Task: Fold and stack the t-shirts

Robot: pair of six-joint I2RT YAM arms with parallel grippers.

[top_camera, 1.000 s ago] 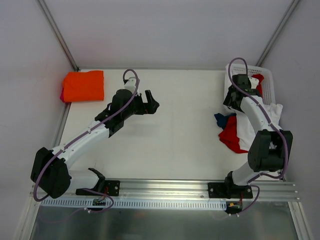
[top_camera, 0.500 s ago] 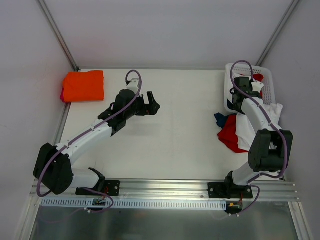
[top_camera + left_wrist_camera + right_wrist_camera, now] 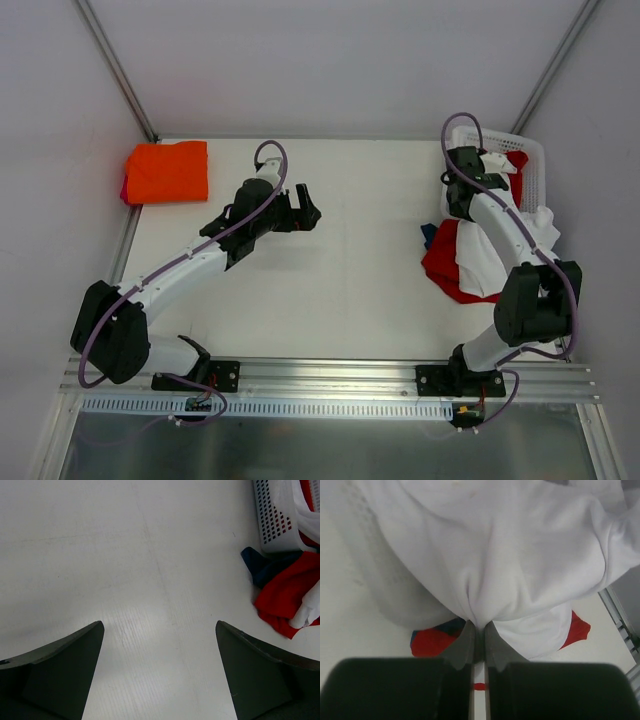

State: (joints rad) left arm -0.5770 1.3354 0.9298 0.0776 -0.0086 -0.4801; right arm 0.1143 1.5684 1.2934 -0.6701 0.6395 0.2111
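Right fingers now clamped on white t-shirt, dragged leftward, left fingers spread, white table, grey walls.

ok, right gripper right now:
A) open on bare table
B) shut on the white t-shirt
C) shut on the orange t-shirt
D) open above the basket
B: the right wrist view shows the right gripper pinched shut on a fold of the white t-shirt.
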